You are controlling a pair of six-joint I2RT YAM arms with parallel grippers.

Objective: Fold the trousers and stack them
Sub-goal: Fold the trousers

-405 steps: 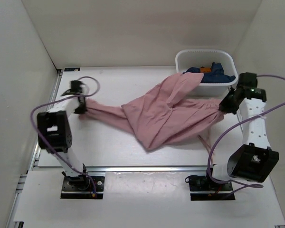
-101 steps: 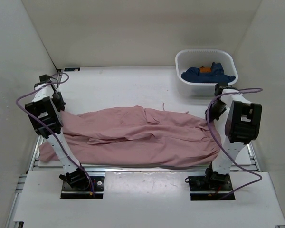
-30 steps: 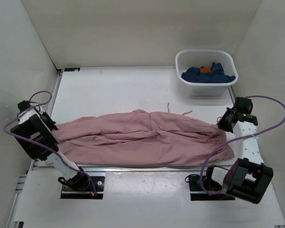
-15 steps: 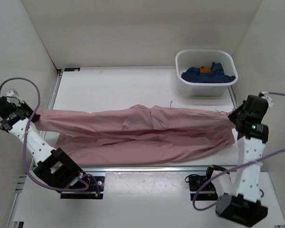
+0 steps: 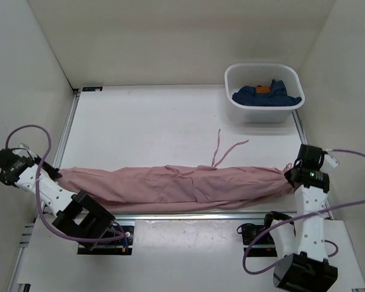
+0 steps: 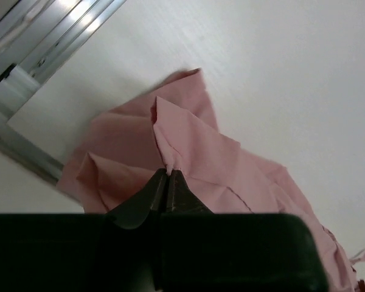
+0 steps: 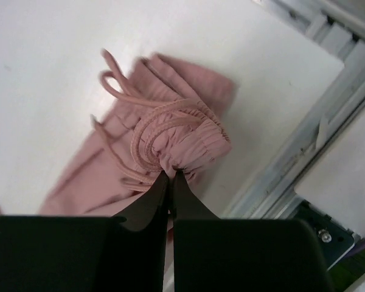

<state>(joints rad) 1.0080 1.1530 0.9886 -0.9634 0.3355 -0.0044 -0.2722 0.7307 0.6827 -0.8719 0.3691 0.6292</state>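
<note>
Top external view: the trousers [image 5: 176, 185] lie drawn out in one long, narrow band along the near edge of the surface [image 5: 152, 121], just beyond the metal rail [image 5: 188, 215]. The band spans almost the full width between the two arms. The drawstrings [image 5: 222, 149] trail from its middle toward the far side.

The left hand [image 5: 53, 174] is clamped on the leg end. Its wrist view shows the fingers together on a raised ridge of pink cloth, with loose folds to either side. The right hand [image 5: 290, 175] is clamped on the gathered waistband [image 7: 182, 131], fingers pinched tight at the elastic.

Assessment: the step in hand appears to be setting the stretched band down straight, ready for a crosswise fold. To do it well:
- Both ends should come down level and under equal pull, so that no slack bunches in the middle.
- Neither hand should let go until the cloth rests flat.
- The thin fabric is likely to creep, and the band sits close to the rail, where an edge could catch.
- The trailing drawstrings should be tucked in before any fold.

Surroundings: the surface is white, with plain white walls on three sides. A white bin [image 5: 231, 82] stands at the far right, well apart from the trousers. It holds dark blue garments [image 5: 274, 97] with an orange patch.
</note>
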